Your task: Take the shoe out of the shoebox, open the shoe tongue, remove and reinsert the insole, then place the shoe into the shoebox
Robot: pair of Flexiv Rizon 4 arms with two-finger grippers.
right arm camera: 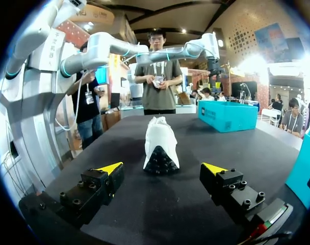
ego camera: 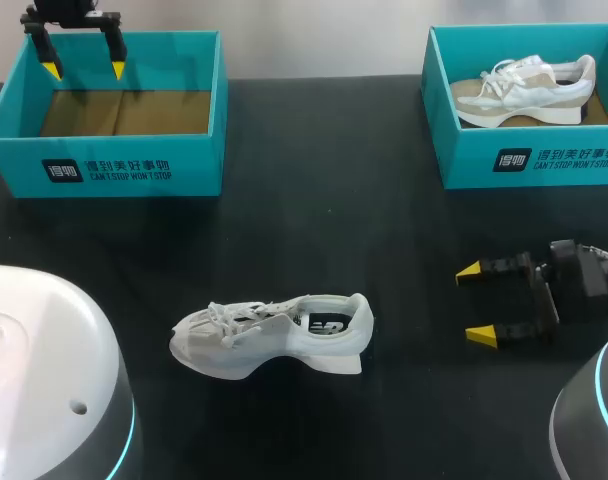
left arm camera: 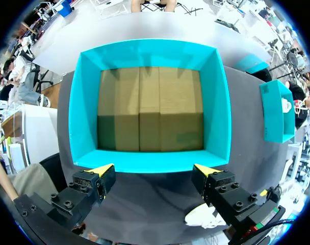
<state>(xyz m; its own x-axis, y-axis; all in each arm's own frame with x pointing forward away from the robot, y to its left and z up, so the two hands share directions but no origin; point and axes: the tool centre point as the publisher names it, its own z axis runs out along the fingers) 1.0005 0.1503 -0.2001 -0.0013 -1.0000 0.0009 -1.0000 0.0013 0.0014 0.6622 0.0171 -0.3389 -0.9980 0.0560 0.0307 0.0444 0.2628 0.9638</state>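
Note:
A white shoe stands on its sole on the black table, toe to the left, its insole showing in the opening. In the right wrist view its heel faces me, a little ahead of my open right gripper. In the head view that right gripper stands to the right of the shoe, apart from it. My left gripper hangs open above the empty teal shoebox at the back left. The left gripper holds nothing, with that shoebox and its bare cardboard floor below.
A second teal shoebox at the back right holds a beige and white shoe. It shows beside the empty box in the left wrist view. Black tabletop lies between the boxes and around the white shoe.

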